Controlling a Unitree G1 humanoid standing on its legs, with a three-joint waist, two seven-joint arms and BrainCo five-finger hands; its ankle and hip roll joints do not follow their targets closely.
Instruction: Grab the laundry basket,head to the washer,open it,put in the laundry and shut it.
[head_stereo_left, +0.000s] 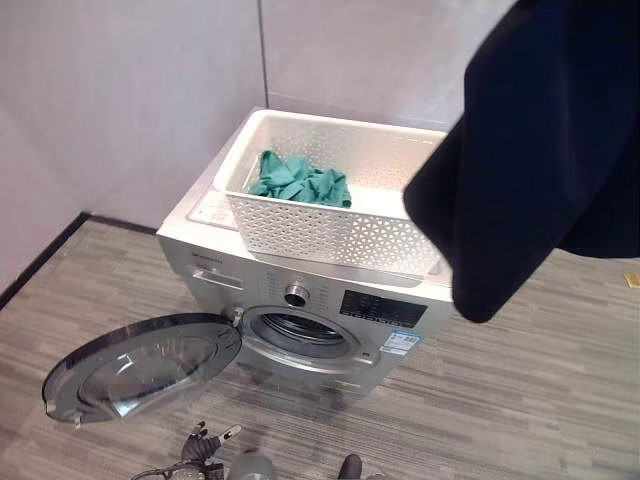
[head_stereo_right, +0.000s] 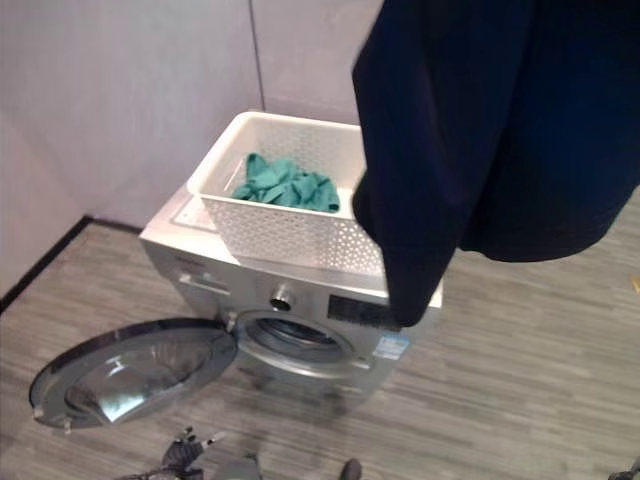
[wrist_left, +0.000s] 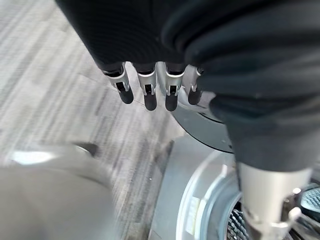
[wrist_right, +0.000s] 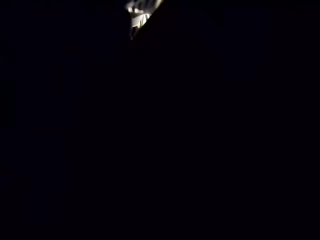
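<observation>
Dark navy garment (head_stereo_right: 500, 130) hangs high in front of washer (head_stereo_left: 300, 300), up and right of basket. It drapes over my right-hand camera, so I cannot tell how that hand grips. White laundry basket (head_stereo_left: 330, 235) sits on top of washer, green cloth (head_stereo_left: 300, 180) inside it. Washer door (head_stereo_left: 140, 365) swung open, low and left of drum opening (head_stereo_left: 300, 335). My left hand (wrist_left: 150, 90) near door, fingers straight, holding nothing. Judged done: basket carried, door opened. Left: load navy garment, then green cloth, shut door.
</observation>
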